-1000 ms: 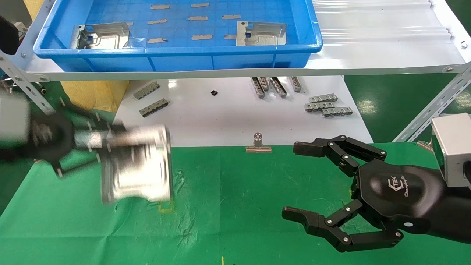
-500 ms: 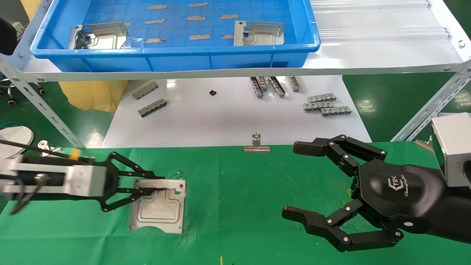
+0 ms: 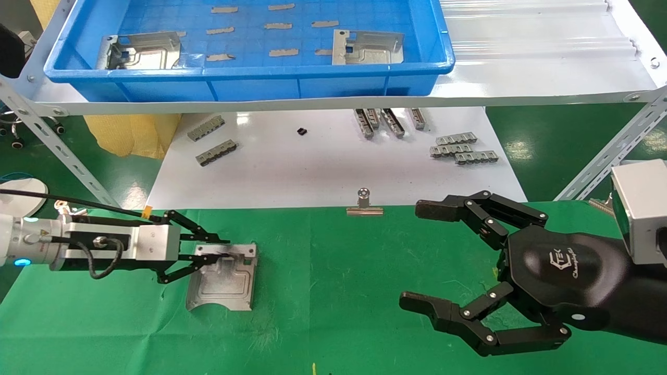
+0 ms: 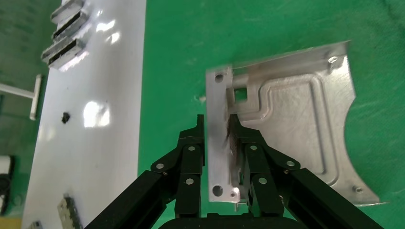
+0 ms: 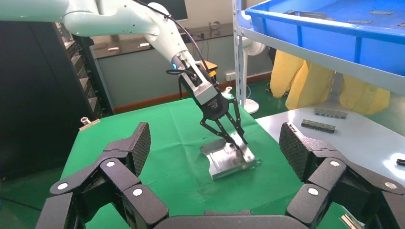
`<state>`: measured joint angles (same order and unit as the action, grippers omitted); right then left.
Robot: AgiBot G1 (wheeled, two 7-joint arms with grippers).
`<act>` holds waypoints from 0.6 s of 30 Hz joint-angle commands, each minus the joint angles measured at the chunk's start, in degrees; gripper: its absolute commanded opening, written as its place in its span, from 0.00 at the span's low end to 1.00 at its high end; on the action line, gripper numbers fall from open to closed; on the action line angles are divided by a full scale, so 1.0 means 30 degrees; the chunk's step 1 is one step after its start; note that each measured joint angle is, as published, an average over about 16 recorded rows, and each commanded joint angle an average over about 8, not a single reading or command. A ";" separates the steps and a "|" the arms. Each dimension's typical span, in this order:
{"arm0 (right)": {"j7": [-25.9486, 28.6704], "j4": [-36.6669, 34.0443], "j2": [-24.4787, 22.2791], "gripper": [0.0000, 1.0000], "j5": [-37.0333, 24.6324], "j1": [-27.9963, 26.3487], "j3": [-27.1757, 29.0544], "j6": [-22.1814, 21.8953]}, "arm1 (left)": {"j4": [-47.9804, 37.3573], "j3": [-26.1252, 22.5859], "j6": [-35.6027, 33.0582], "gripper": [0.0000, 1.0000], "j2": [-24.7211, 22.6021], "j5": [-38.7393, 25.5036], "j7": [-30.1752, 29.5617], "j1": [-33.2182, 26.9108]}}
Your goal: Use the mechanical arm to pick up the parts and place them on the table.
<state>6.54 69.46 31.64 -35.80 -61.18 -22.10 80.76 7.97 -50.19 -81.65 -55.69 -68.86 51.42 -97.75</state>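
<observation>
Releasing cleanly matters now: the left gripper (image 3: 206, 255) has its fingers (image 4: 191, 157) parting around the raised flange of the plate (image 3: 224, 284), which rests just beyond them on the green desk (image 3: 333, 291). Open fully, then lift straight off. Cloth is wrinkled. The right gripper (image 3: 469, 271) hangs splayed, well apart.

Support surfaces and the items lying on them

The table (image 3: 333, 291), covered in wrinkled green cloth, carried one metal plate (image 3: 223, 278) flat near its left side. A binder clip (image 3: 365, 207) sat at its far edge, against the white board (image 3: 323, 166). The board held grey ribbed strips (image 3: 462, 147) and a small black piece (image 3: 301, 132).
</observation>
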 commanded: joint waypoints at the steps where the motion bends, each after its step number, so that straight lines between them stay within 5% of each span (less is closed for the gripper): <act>1: 0.0000 0.0000 0.0000 1.00 0.0000 0.0000 0.0000 0.0000 | -0.0282 -0.0058 -0.0037 1.00 -0.0189 -0.0083 0.0172 -0.0054; 8: 0.0000 0.0000 0.0000 1.00 0.0000 0.0000 0.0000 0.0000 | -0.1071 0.0017 -0.1620 1.00 0.0002 0.0089 -0.0160 -0.0561; 18: -0.0001 -0.0004 -0.0002 1.00 0.0002 0.0003 0.0001 -0.0004 | -0.2654 0.0591 -0.3177 1.00 0.0130 0.1041 -0.3359 -0.0764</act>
<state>6.54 69.45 31.64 -35.80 -61.18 -22.10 80.75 0.55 -48.66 -90.87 -55.31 -66.12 42.76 -100.04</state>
